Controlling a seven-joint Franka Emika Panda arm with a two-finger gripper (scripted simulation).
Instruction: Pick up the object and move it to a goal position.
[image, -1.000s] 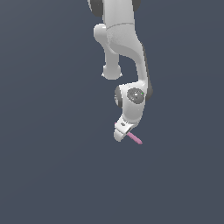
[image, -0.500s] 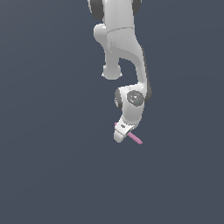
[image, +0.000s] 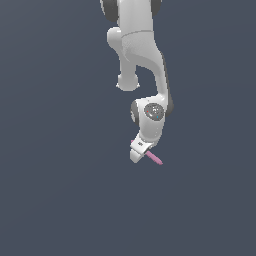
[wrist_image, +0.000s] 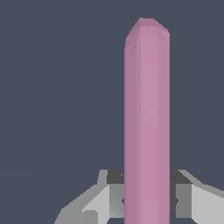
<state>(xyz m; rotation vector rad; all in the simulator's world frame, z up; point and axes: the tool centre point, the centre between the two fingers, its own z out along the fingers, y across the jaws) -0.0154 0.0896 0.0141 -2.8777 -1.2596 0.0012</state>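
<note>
1. The white Panda arm (image: 142, 55) is reaching down from the top of the exterior view, and its gripper (image: 139, 151) is hanging at the low end, tilted.
2. The pink rod (image: 154, 158) is sitting crosswise in the gripper, one end poking out below the white hand toward the exterior view's right, a shorter pink tip showing on the other side.
3. In the wrist view the rod (wrist_image: 147, 118) is filling the middle, straight and faceted, running away from the camera to a blunt end.
4. The fingers (wrist_image: 98, 203) are pinching the rod, one grey-white pad pressing against each flank near its close end.
5. Behind the rod there is only a plain dark grey-blue ground (image: 55, 190); I cannot tell whether the rod is touching it or hanging clear of it.
</note>
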